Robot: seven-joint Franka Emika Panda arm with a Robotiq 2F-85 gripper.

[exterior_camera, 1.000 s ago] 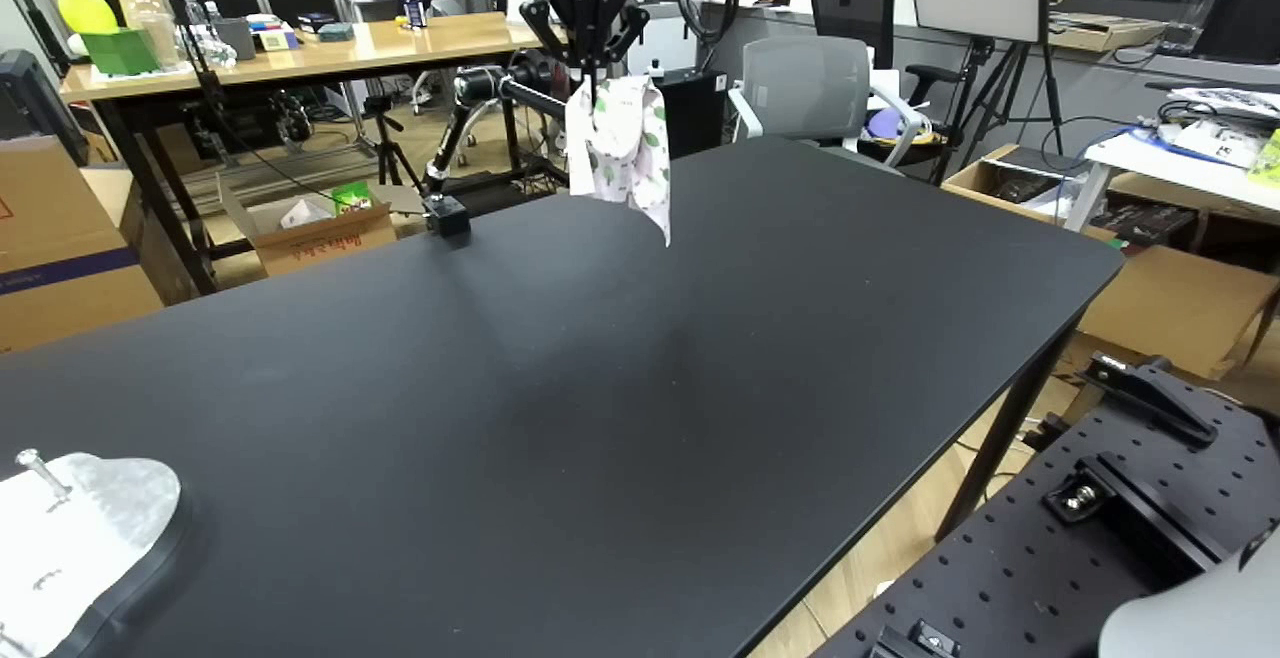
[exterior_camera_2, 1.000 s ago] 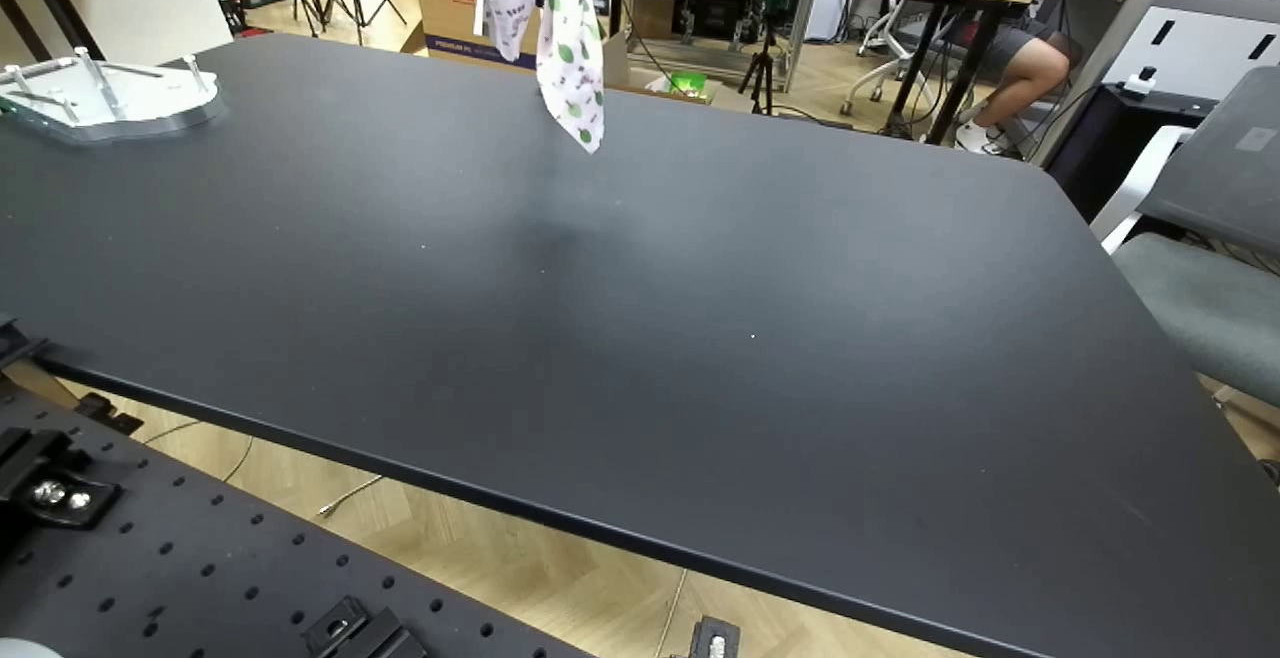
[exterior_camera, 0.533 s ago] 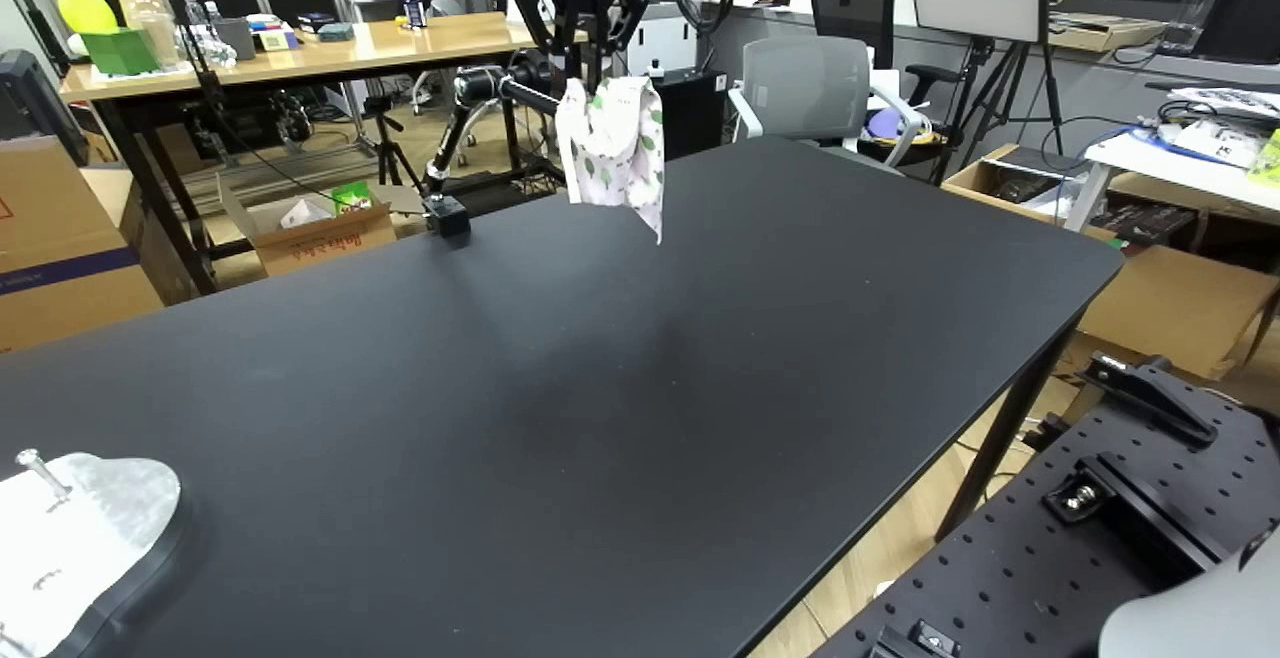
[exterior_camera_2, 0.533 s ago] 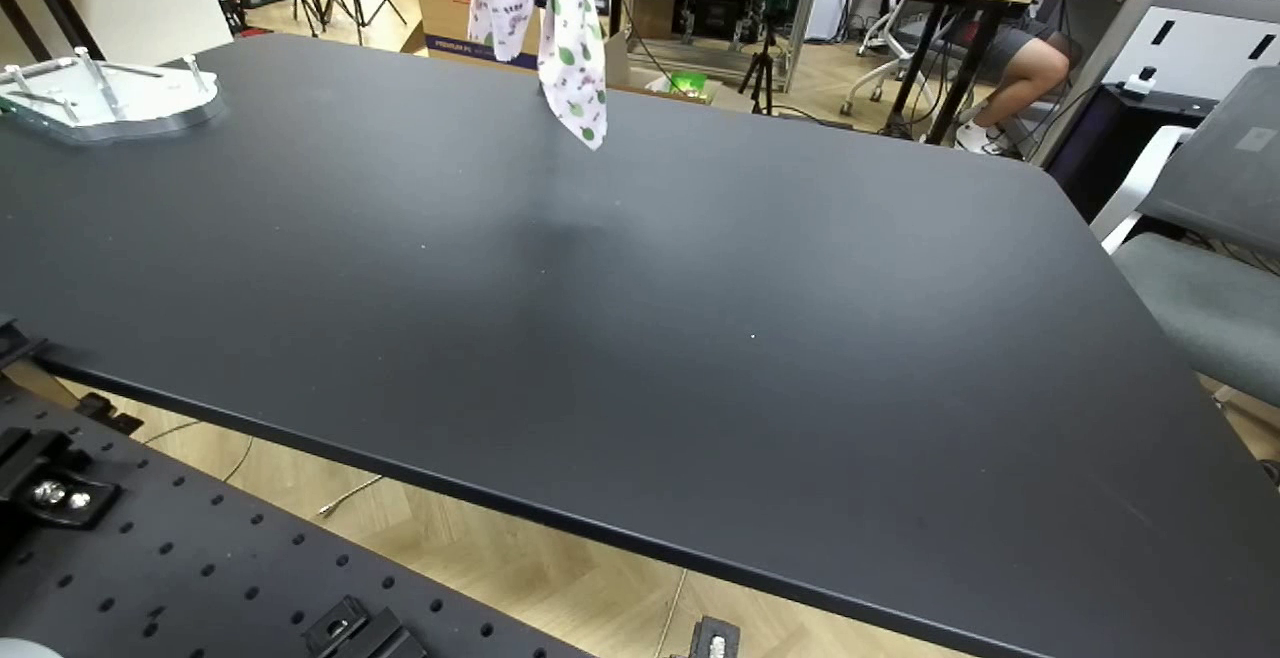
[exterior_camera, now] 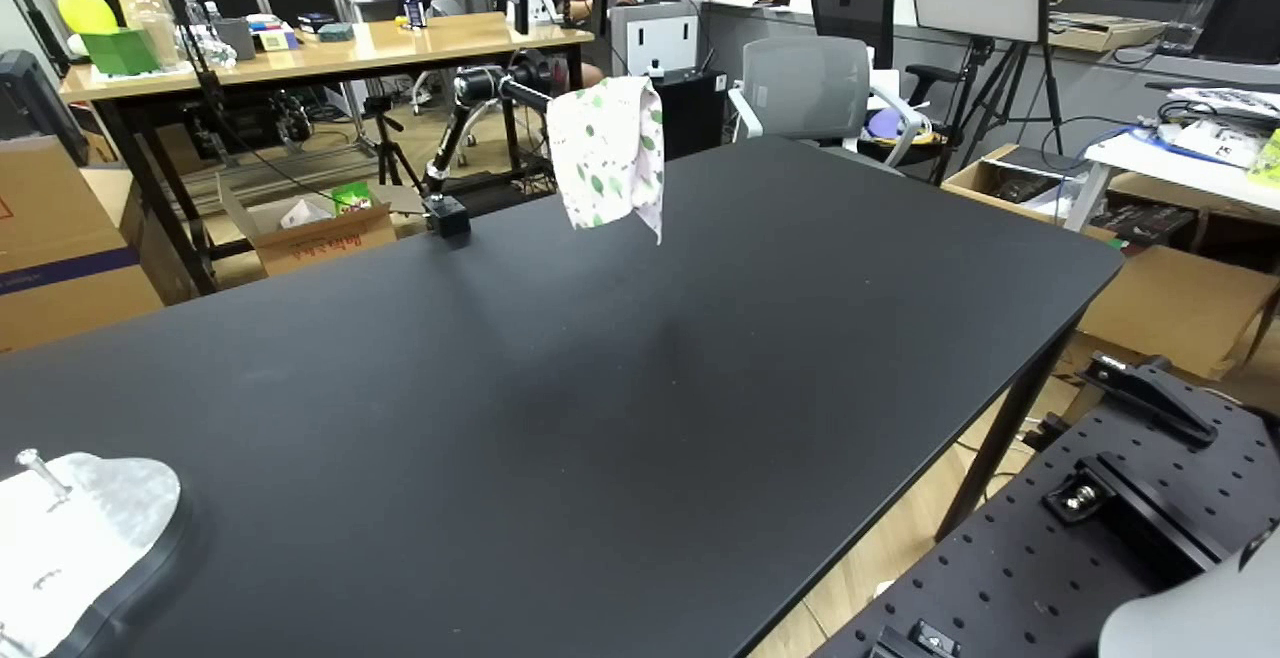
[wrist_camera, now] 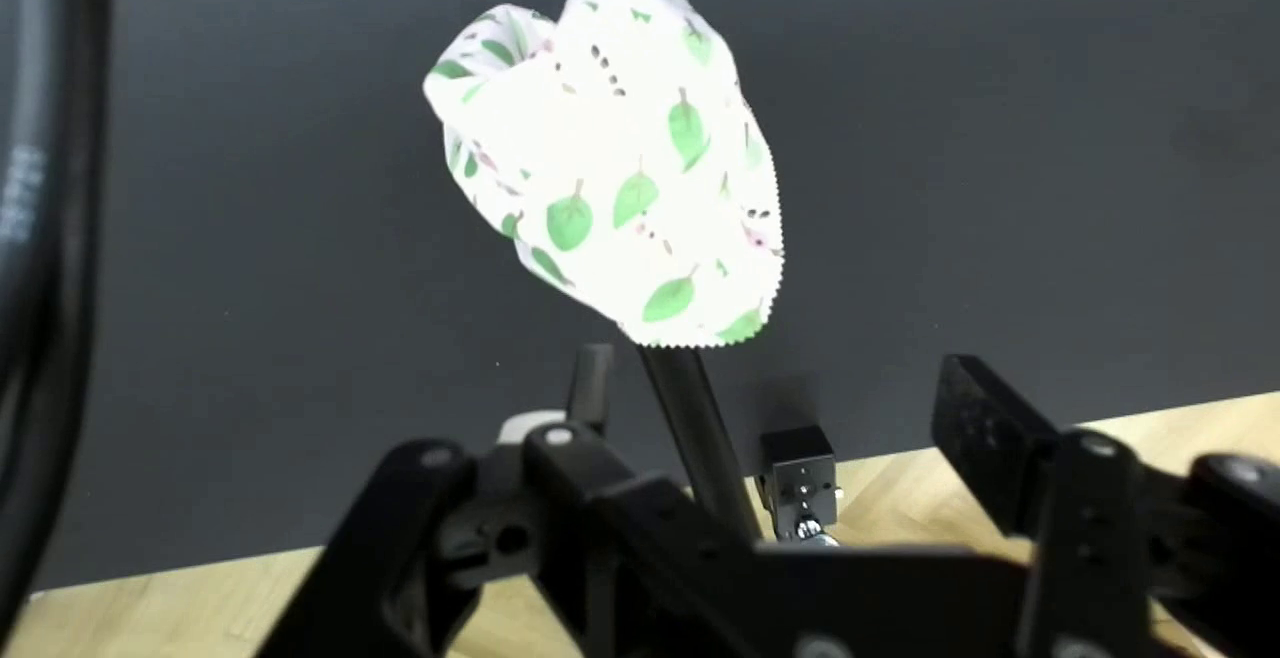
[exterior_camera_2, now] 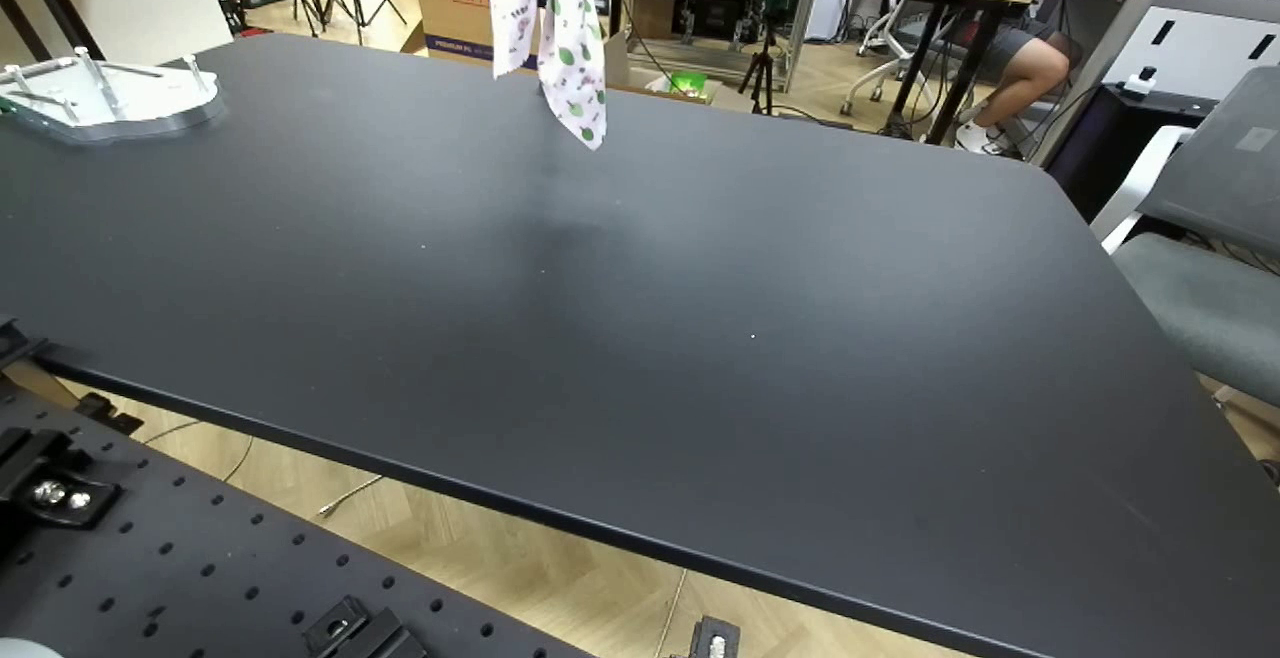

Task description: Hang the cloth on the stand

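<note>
Draping over a black rod (wrist_camera: 702,438), the leaf-print cloth (wrist_camera: 650,188) fills the upper middle of the wrist view, with the rod running out from under it toward the bottom of the frame. In an exterior view the cloth hangs at the upper centre above the black tabletop (exterior_camera: 620,438), one corner pointing down at its right; the rod leads left to a jointed stand (exterior_camera: 475,88) whose base block (exterior_camera: 447,216) sits at the tabletop's edge. The hand (exterior_camera: 561,26) is at the top of that frame, above the cloth and apart from it; the wrist view shows its fingers (wrist_camera: 591,388) spread wide, with nothing held between them. In both exterior views a light plate with pegs (exterior_camera: 140,493) lies on the tabletop at the left of the frame. A perforated black board (exterior_camera: 980,568) lies at the lower right of an exterior view, a gray chair (exterior_camera: 805,88) stands right of upper centre, and a wooden desk (exterior_camera: 440,38) crosses the upper left with an open cardboard box (exterior_camera: 325,250) below it.
</note>
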